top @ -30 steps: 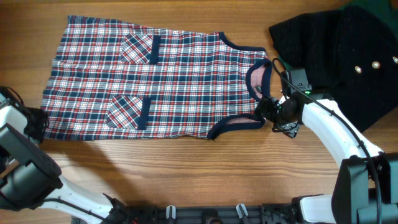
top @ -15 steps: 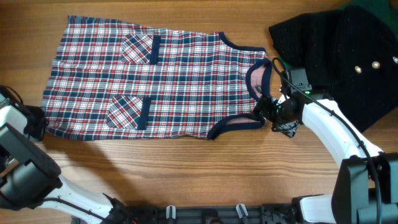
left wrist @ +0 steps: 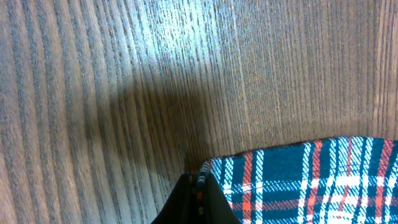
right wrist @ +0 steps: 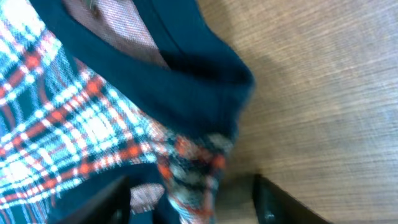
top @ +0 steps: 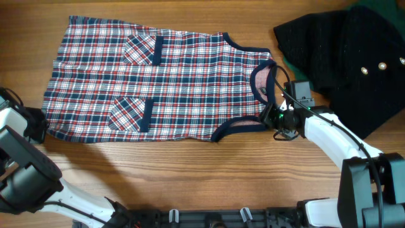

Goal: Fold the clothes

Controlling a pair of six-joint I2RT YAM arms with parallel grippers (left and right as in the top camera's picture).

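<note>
left hand: pinched closed on the hem corner of the plaid dress, at the cloth's left end on the side nearest the robot. A grip on the corner should let the hem lift without bunching the middle.
plaid dress: lies flat and spread on the wooden surface, hem to the left, neck to the right, pockets up. No fold is made yet, and it looks laid out for the first one.
right hand: at the shoulder strap nearest the robot, fingers apart on either side of the navy-trimmed cloth. Bare wood shows beside one finger, so nothing is clamped. It is probably placed to take the matching corner so that whole edge rises together.
black garment: heaped at the far right, close to the neck end but not on it, clear of the fold.
</note>
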